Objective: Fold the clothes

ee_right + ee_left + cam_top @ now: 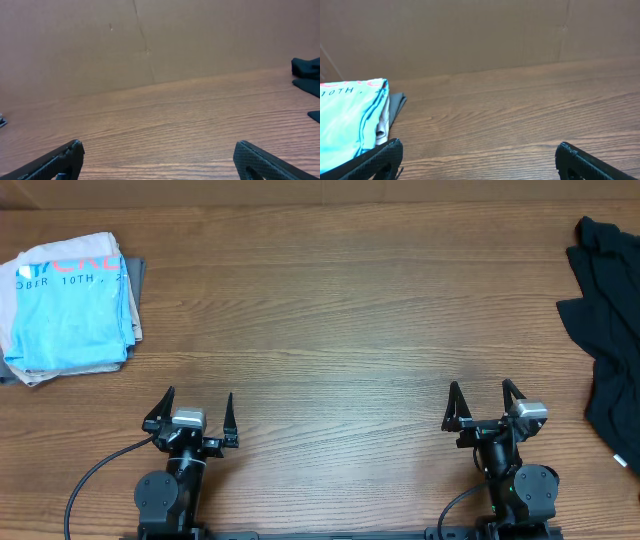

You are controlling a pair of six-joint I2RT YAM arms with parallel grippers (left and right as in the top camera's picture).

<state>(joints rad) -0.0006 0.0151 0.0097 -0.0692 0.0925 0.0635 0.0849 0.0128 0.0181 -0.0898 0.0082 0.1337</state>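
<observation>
Rightward, clothes (612,330) (a rumpled heap) well apart from right gripper (481,390).

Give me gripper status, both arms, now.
Left gripper: open, holding nothing.
Right gripper: open, holding nothing; the black clothes lie off to its right, untouched.

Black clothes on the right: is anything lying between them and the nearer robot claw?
No. In the overhead view, only bare wooden table separates the right gripper from the black clothes; its open jaws hold nothing.
</observation>
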